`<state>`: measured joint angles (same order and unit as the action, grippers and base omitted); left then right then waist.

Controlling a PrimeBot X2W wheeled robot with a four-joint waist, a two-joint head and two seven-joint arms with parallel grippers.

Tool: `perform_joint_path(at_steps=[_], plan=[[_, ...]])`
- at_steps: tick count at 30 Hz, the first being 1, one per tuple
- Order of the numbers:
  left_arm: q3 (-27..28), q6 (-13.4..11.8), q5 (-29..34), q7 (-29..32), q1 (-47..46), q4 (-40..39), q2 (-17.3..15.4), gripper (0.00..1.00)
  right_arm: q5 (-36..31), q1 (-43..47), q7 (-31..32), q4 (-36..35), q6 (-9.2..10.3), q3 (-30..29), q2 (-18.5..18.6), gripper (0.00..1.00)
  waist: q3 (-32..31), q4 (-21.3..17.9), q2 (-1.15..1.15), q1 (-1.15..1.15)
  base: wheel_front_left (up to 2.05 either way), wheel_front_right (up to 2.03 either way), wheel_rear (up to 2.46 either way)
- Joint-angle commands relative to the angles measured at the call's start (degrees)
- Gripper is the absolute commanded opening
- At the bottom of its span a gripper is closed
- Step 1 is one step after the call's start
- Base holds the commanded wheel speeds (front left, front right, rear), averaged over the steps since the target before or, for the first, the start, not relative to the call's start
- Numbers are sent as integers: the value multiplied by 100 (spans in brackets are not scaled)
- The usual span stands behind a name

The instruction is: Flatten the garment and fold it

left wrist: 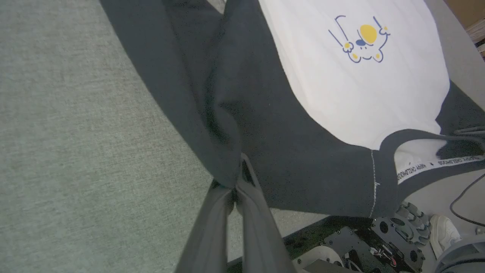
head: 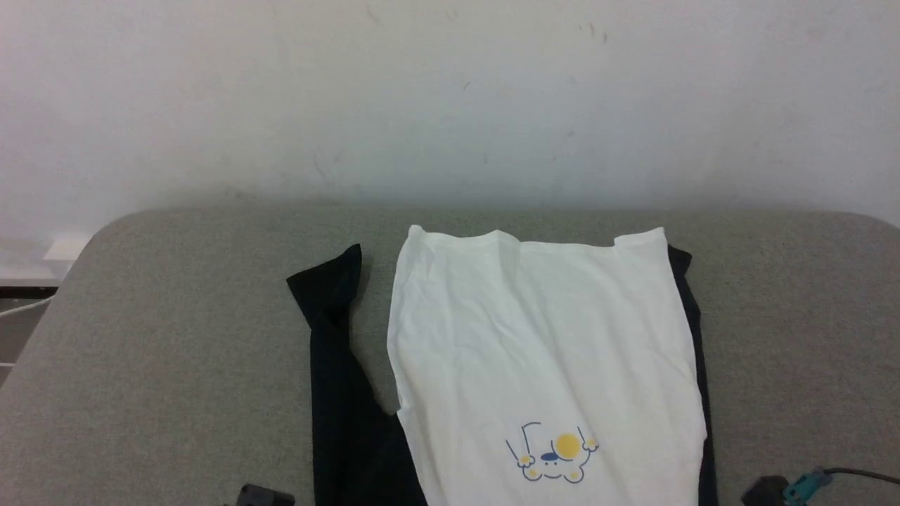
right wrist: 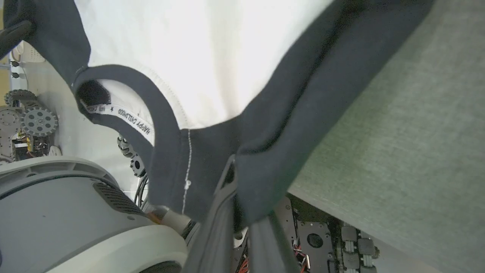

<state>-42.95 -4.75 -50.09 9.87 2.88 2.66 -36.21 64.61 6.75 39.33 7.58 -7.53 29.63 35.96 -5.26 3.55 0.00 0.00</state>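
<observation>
Where the shirt is: the garment [head: 548,351] lies on the grey-green table [head: 176,316]; the bottom hem is at the far side, by the wall [head: 450,105]; the neck end is close to the robot.
Front of the shirt: the white part faces up; the little print [head: 555,453] with the yellow spot shows near the bottom of the head view.
Sleeves: the left sleeve [head: 337,365] lies out to the side, a bit twisted, with its end bent over; the right sleeve [head: 696,330] shows as a thin black strip along the white edge.
Left gripper: the left gripper [left wrist: 237,187] has its two fingers pinched together on the black cloth by the left shoulder; the cloth bunches up where it is pinched.
Right gripper: the right gripper [right wrist: 237,189] is closed on the black cloth by the right shoulder, next to the collar [right wrist: 159,110].
Neck end: the collar hangs past the near edge of the table; the robot's own base [right wrist: 75,212] is below it.
Step now: I think this is the flatten step; both shoulders are held so the shirt can be pulled smooth.
How flat: the white part looks mostly smooth, with a few soft wrinkles; the sleeves are not neat yet.
Next move: it should set the shoulders down flat on the table, both sides even; then let go and spread the twisted left sleeve.
Watch out: one side pulled harder could make the shirt lie crooked.
</observation>
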Motion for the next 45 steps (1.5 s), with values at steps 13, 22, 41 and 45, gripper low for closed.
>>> perform_joint_path(at_steps=[13,22,41,45], plan=[[963,-170,226,-1750,-726,-224,400,100,-1579,-498,288,-1134,4,-2841,-665,100,605,162,0,0,0,0,0],[1932,-605,1356,-2482,-1326,-677,1201,100,-3770,-2715,-315,52,4,-3510,-1254,100,1778,648,0,0,0,0,0],[2882,405,2449,-2486,-1239,-571,2574,100,-4806,-4989,103,3035,4,-3678,-833,100,2880,1517,0,0,0,0,0],[3001,550,2558,-2486,-1237,-495,2737,100,-4772,-4896,23,3183,4,-3284,-713,100,2949,1536,0,0,0,0,0]])
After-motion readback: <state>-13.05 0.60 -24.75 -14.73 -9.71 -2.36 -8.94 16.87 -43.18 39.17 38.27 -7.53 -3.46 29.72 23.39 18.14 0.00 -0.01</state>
